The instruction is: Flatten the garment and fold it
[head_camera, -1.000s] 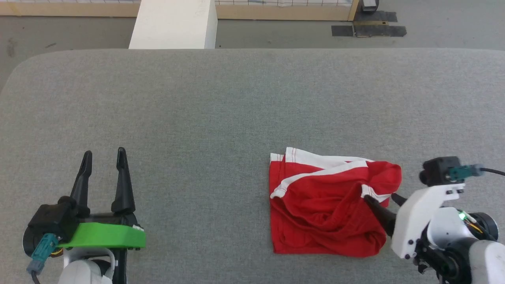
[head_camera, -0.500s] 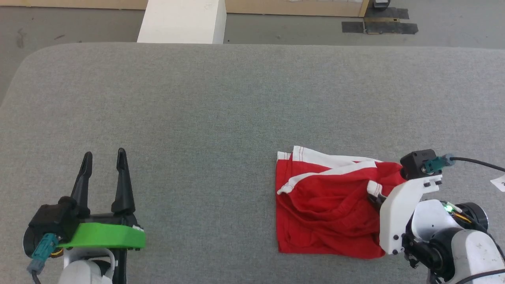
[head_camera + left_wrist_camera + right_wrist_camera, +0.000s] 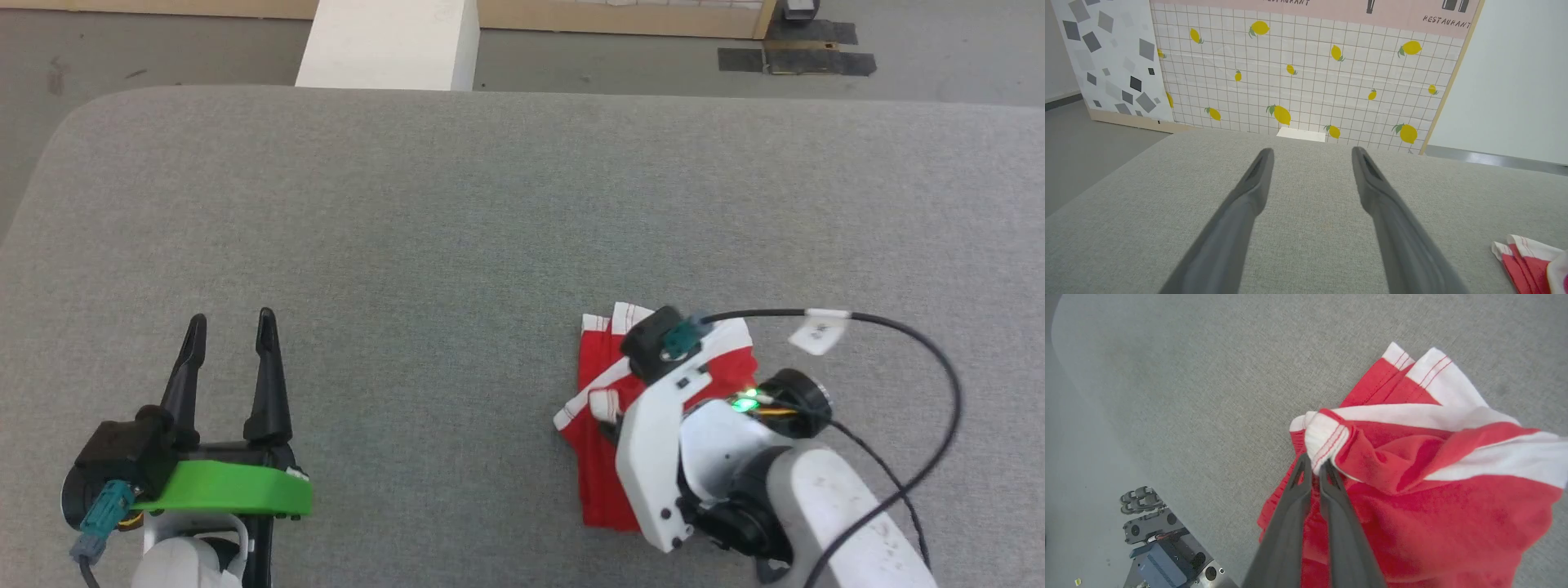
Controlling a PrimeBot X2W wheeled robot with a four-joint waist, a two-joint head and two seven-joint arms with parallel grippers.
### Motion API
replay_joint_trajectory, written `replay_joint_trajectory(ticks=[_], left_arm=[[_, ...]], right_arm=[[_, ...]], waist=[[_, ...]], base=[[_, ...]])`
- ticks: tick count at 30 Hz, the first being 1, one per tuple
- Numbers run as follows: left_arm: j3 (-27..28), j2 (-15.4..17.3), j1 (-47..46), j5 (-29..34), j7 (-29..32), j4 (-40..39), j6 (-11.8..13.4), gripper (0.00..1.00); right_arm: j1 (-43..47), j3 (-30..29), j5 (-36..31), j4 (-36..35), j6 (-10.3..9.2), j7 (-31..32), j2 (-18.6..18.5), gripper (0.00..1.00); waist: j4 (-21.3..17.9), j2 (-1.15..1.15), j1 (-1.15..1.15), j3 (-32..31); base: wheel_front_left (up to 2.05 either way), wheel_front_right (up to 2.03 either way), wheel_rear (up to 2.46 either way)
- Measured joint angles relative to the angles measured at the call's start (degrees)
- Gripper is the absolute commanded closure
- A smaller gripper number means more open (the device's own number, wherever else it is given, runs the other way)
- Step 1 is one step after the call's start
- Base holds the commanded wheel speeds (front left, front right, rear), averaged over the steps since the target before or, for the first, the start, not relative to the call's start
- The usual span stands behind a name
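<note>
Red garment (image 3: 1433,522) lies right of centre on the grey worktop (image 3: 490,204). My right jaws, clenched on its white band (image 3: 1327,439), have dragged that edge leftward across it; it's doubled over, not yet flat. Left jaws hang released.

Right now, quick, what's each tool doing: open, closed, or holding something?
Left tool: open, empty.
Right tool: closed on a white-banded edge of the garment.

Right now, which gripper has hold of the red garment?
The right gripper, shut on the garment at its white edge; the left gripper is open, apart from it.
</note>
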Motion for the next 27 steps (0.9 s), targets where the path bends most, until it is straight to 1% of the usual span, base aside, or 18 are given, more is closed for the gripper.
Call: replay_joint_trajectory(ticks=[4, 9, 10, 11, 12, 16, 19, 22, 25, 27], left_arm=[[-0.10, 0.00, 0.02, -0.01, -0.01, 0.12, -0.02, 0.00], [-0.02, 0.00, 0.03, -0.02, -0.01, 0.30, -0.03, 0.00], [0.01, 0.00, 0.03, -0.02, -0.01, 0.34, -0.04, 0.00], [0.04, 0.00, 0.03, -0.03, -0.01, 0.36, -0.04, 0.00], [0.10, 0.00, 0.03, -0.03, -0.01, 0.40, -0.04, 0.00], [0.71, -0.01, 0.05, -0.03, -0.01, 0.43, -0.04, 0.00], [1.08, 0.00, 0.08, -0.02, 0.00, 0.32, -0.04, 0.00], [1.14, 0.01, 0.12, 0.00, -0.01, 0.19, -0.04, 0.00], [1.13, 0.01, 0.13, 0.15, 0.00, 0.00, -0.04, 0.00], [1.12, 0.01, 0.20, 0.43, -0.01, -0.27, -0.04, 0.00]], right_arm=[[-1.88, 2.35, 0.45, 6.50, 0.00, 0.24, -0.02, 1.00], [-3.46, 4.05, 1.60, 13.88, 0.00, -2.36, 0.00, 1.00], [-3.94, 4.56, 1.65, 14.79, 0.00, -3.36, -0.02, 0.77], [-4.36, 5.00, 2.01, 15.26, 0.00, -4.32, 0.00, 0.05], [-4.69, 5.43, 2.91, 15.69, 0.00, -5.52, -0.01, 0.00], [-5.78, 6.11, 5.80, 15.34, 0.00, -10.11, 0.01, 0.00], [-6.55, 4.80, 7.31, 12.38, 0.00, -13.04, 0.03, 0.00], [-6.46, 0.48, 7.73, 8.48, 0.00, -15.64, 0.08, 0.00], [-4.80, -6.68, 5.99, 4.28, -0.01, -16.99, 0.08, 0.00], [-1.58, -12.02, 4.66, 1.56, 0.00, -16.82, 0.03, 0.00]], waist=[[0.82, 0.00, 0.00, 0.16], [1.54, 0.00, 0.00, 0.56], [1.60, 0.00, 0.00, 0.62], [1.61, 0.00, 0.00, 0.63], [1.59, 0.00, 0.00, 0.63], [1.02, 0.00, 0.00, 0.29], [0.32, 0.00, 0.00, -0.26], [-0.45, 0.00, 0.00, -0.99], [-1.27, 0.00, 0.00, -1.60], [-1.82, 0.00, 0.00, -1.95]], base=[[0.00, 0.00, 0.00], [0.00, 0.00, 0.00], [0.00, 0.00, 0.00], [0.00, 0.00, 0.00], [0.00, 0.00, 0.00], [0.00, 0.00, 0.00], [0.00, 0.00, 0.00], [0.00, 0.00, 0.00], [0.00, 0.00, 0.00], [0.00, 0.00, 0.00]])
